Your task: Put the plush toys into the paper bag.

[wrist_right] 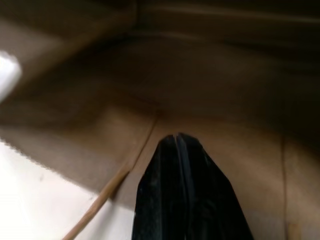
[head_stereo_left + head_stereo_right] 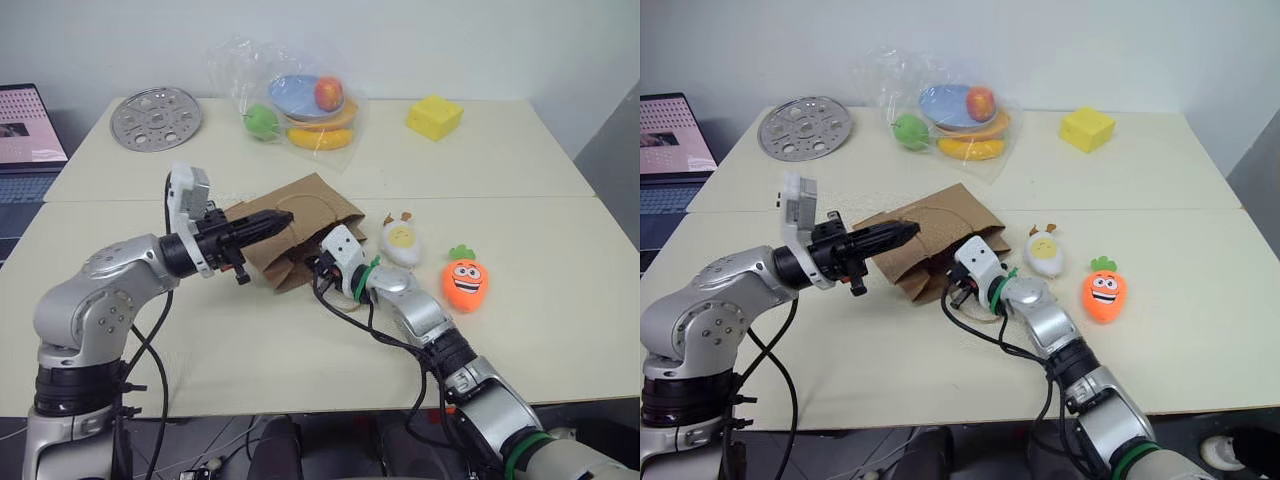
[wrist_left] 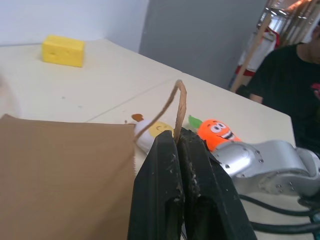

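Observation:
The brown paper bag (image 2: 310,205) lies on its side in the middle of the table, its mouth towards me. My left gripper (image 2: 283,219) is shut on one thin loop handle (image 3: 179,100) and holds it up above the bag. My right gripper (image 1: 176,137) reaches into the bag's mouth, fingers shut with nothing seen between them; in the left eye view its tips are hidden by the bag's edge. The white egg plush toy (image 2: 400,238) lies just right of the bag. The orange carrot plush toy (image 2: 465,283) lies further right. Both are on the table, untouched.
At the back of the table stand a yellow wedge block (image 2: 435,117), a clear plastic bag of fruit and plates (image 2: 300,100) and a perforated metal disc (image 2: 156,118). A laptop (image 2: 28,125) sits at far left. A person in black (image 3: 290,85) is beyond the table's right side.

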You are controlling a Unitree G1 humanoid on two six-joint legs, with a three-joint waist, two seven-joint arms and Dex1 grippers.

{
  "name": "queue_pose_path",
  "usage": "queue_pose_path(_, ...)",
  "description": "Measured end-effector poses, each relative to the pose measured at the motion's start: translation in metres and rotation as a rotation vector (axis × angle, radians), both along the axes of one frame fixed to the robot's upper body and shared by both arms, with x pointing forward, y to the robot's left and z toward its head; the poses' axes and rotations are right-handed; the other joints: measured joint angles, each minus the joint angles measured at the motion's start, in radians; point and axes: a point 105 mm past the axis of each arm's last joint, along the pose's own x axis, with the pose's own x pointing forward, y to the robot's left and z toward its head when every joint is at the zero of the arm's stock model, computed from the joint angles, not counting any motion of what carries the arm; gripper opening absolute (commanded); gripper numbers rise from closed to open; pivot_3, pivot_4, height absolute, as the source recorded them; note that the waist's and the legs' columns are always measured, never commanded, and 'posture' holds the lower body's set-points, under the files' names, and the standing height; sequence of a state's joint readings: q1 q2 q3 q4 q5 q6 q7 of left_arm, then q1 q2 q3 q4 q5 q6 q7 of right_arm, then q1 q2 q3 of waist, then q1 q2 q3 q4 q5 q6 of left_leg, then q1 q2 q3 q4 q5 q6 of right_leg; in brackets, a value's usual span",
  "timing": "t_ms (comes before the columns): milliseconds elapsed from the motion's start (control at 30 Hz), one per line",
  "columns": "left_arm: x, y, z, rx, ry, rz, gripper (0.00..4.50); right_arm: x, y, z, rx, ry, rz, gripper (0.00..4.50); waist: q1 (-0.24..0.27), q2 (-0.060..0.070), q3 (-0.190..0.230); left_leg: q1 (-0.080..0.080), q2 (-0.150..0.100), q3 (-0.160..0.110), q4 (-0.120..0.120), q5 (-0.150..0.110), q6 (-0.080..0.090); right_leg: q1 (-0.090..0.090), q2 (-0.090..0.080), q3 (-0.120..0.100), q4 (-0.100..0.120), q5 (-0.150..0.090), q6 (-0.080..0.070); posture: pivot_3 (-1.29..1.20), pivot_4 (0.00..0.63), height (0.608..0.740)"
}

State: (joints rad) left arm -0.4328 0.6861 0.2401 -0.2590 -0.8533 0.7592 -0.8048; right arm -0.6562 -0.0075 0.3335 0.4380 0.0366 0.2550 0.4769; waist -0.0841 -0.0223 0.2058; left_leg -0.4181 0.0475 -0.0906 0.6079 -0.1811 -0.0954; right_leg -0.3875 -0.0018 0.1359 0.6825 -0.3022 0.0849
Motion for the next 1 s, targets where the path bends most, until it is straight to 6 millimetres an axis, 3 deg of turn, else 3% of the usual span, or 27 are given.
queue_pose_path(233,0.01,0.019,0.064,-0.065,-0.212,0.117,0.0,0.005,-0.004,-0.001,0.016,0.037,-0.05,0.02,0.0,0.0,0.0,0.0,0.0,-0.008,0.0,0.0,0.0,0.003,0.0,-0.009,0.0,0.0,0.0,0.0,0.15,0.74)
queue_pose_path(433,0.013,0.018,0.094,-0.105,-0.307,0.147,0.0,0.006,-0.005,0.0,0.028,0.059,-0.061,0.02,0.0,0.0,0.0,0.0,0.0,-0.01,0.0,0.0,0.0,0.004,0.0,-0.01,0.0,0.0,0.0,0.0,0.15,0.74)
queue_pose_path(567,0.013,0.016,0.091,-0.104,-0.301,0.137,0.0,0.007,-0.006,0.001,0.036,0.065,-0.068,0.02,0.0,0.0,0.0,0.0,0.0,-0.011,-0.001,0.0,0.0,0.003,0.0,-0.011,0.0,0.0,-0.001,0.0,0.15,0.74)
queue_pose_path(667,0.012,0.011,0.07,-0.058,-0.265,0.107,0.0,0.006,-0.005,0.004,0.064,0.076,-0.065,0.02,0.0,0.0,0.0,-0.001,0.0,-0.011,-0.001,0.0,0.0,0.003,0.0,-0.011,0.0,0.0,-0.001,0.0,0.15,0.74)
queue_pose_path(833,0.008,0.0,0.046,0.003,-0.224,0.051,0.0,0.005,-0.008,0.032,0.128,0.014,-0.043,0.02,0.001,0.0,0.0,-0.004,0.0,-0.013,-0.001,0.0,0.0,0.001,0.0,-0.013,0.0,0.0,-0.001,0.0,0.15,0.74)
queue_pose_path(933,0.007,-0.002,0.044,0.016,-0.228,0.042,0.0,0.0,-0.013,0.048,0.151,-0.025,-0.021,0.59,0.001,0.0,0.0,-0.005,0.0,-0.014,-0.002,0.0,0.0,0.001,0.0,-0.013,0.0,0.0,-0.001,0.0,0.15,0.74)
queue_pose_path(1000,0.006,-0.005,0.039,0.033,-0.229,0.026,0.0,-0.015,-0.02,0.062,0.147,-0.059,0.046,1.3,0.005,0.0,0.0,-0.007,-0.001,-0.015,-0.002,0.0,0.0,0.0,0.0,-0.015,-0.001,0.0,-0.001,0.0,0.15,0.74)
